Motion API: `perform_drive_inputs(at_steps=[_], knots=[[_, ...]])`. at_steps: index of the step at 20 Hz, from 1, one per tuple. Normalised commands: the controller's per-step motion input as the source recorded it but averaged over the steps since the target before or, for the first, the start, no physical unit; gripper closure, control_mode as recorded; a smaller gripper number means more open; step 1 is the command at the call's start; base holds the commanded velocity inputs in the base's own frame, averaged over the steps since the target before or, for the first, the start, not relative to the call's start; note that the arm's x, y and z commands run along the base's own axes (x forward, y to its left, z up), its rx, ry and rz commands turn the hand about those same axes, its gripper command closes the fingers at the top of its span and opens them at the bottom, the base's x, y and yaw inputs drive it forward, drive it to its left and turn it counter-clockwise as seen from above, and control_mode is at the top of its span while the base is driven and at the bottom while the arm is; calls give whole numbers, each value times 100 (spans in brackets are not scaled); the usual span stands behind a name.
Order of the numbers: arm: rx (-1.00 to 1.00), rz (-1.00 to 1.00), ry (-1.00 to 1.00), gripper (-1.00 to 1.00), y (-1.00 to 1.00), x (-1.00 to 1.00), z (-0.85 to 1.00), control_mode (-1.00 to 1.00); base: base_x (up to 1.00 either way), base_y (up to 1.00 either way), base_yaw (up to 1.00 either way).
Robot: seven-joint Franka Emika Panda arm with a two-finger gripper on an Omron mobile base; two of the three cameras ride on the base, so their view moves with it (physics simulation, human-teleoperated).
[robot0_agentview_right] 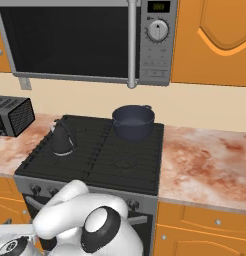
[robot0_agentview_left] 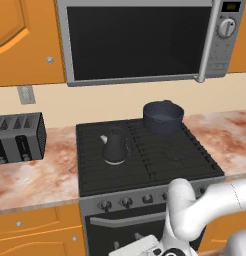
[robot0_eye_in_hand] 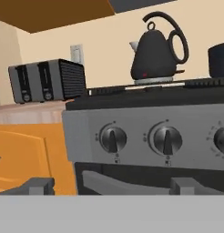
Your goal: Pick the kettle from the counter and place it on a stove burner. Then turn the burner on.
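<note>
Kettle (robot0_agentview_left: 115, 147) stands upright on the front left burner (robot0_agentview_left: 106, 161) of the cooktop (robot0_agentview_left: 195, 165), near its left edge, with the spout turned to the left. At the back right corner of the cooktop sits a dark pot (robot0_agentview_left: 163, 117). A toaster (robot0_agentview_left: 17, 137) stands on the counter (robot0_agentview_left: 35, 175) left of the stove. The gripper (robot0_eye_in_hand: 111, 184) is low before the stove front, its jaws wide apart and holding nothing, facing the two left knobs (robot0_eye_in_hand: 113, 138), well apart from the kettle.
</note>
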Motion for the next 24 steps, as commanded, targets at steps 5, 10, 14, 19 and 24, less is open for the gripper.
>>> perform_drive_inputs(at_steps=[5, 10, 14, 19, 24], knots=[[0, -3, -1, -100, 6, 41, -1, -100, 0, 0, 0], [0, -5, -9, -100, 26, 55, -10, -100, 0, 0, 0], [3, -6, -9, -100, 5, 45, -3, -100, 0, 0, 0], [0, -8, -6, -100, 0, 47, 0, -100, 0, 0, 0], [0, -1, 0, -100, 0, 41, -1, -100, 0, 0, 0]])
